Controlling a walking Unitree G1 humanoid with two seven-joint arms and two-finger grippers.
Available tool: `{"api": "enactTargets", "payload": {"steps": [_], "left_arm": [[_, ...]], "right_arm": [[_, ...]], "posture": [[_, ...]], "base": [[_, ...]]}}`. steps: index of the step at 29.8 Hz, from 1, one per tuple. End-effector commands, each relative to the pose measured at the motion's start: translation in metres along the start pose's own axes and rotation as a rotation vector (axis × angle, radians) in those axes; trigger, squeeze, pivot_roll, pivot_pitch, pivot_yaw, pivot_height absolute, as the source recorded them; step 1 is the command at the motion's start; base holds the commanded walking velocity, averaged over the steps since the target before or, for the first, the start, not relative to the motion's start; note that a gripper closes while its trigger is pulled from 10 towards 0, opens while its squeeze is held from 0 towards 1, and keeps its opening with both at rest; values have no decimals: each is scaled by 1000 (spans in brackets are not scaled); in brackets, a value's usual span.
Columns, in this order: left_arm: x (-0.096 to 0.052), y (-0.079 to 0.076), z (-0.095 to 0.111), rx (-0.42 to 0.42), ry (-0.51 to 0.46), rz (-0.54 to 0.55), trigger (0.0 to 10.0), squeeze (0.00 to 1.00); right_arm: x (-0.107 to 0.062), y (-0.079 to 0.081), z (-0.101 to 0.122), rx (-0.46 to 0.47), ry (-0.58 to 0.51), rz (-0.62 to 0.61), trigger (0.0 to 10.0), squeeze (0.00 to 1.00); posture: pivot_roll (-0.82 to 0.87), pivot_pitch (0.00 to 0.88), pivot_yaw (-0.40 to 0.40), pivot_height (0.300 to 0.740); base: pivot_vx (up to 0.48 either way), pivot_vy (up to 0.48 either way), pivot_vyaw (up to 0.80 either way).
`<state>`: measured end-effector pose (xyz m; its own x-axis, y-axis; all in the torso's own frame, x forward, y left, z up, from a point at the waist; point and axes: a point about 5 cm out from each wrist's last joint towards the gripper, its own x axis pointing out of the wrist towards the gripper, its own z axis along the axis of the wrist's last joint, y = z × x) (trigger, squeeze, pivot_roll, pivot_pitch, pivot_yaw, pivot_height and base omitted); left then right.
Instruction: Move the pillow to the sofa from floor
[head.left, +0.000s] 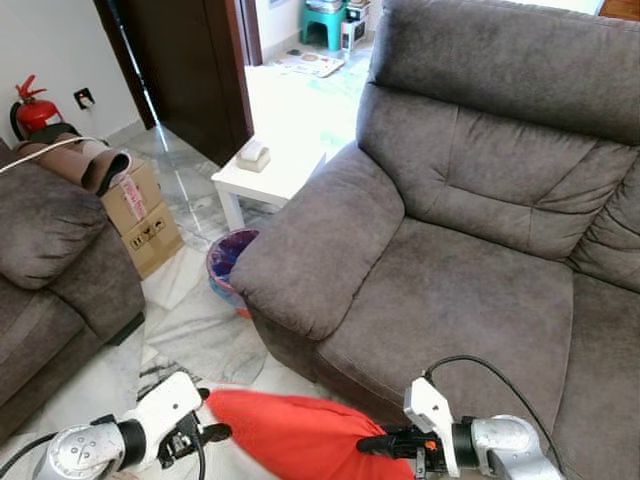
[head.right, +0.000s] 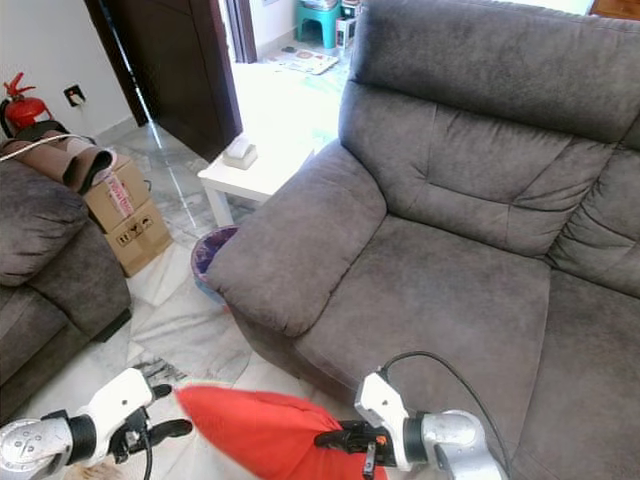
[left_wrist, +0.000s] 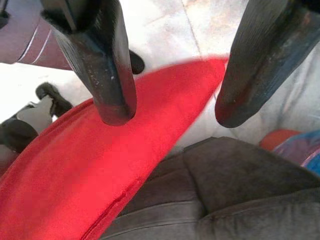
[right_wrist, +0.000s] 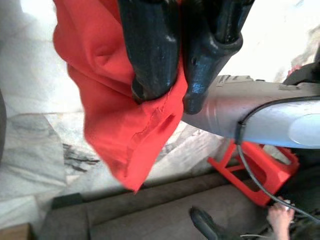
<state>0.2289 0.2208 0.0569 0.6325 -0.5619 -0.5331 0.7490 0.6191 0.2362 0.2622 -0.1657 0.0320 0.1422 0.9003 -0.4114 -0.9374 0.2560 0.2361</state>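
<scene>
The red pillow (head.left: 300, 435) hangs low over the marble floor, in front of the big grey sofa (head.left: 450, 290). My right gripper (right_wrist: 172, 97) is shut on a seam at the pillow's right edge, close to the sofa's front (head.left: 375, 442). The cloth bunches between its fingers. My left gripper (left_wrist: 175, 112) is open at the pillow's left corner (head.left: 208, 415). Its two black fingers (left_wrist: 112, 85) stand either side of the red cloth. The pillow's lower part is cut off by the picture's edge.
A white side table (head.left: 265, 180) with a small box stands by the sofa's arm, and a purple bin (head.left: 228, 262) is beside it. A cardboard box (head.left: 140, 215) and a second grey sofa (head.left: 50, 270) are at the left. A red stool (right_wrist: 260, 170) and a person's hand (right_wrist: 280, 217) are behind.
</scene>
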Motion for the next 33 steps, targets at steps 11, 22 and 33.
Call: {"api": "enactTargets", "payload": {"steps": [11,22,33], "left_arm": [[2,-16,-10,11,27,-131,10000,1000],[6,-27,-30,236,141,-227,10000,1000],[10,-32,-40,319,150,-226,10000,0]], "right_arm": [[3,13,26,-86,-38,171,10000,0],[2,21,43,-146,-35,236,10000,0],[4,36,69,-222,-84,305,10000,0]], "posture": [[90,102,8,740],[81,114,8,740],[78,119,3,740]], "base": [[0,0,0],[0,0,0],[0,0,0]]}}
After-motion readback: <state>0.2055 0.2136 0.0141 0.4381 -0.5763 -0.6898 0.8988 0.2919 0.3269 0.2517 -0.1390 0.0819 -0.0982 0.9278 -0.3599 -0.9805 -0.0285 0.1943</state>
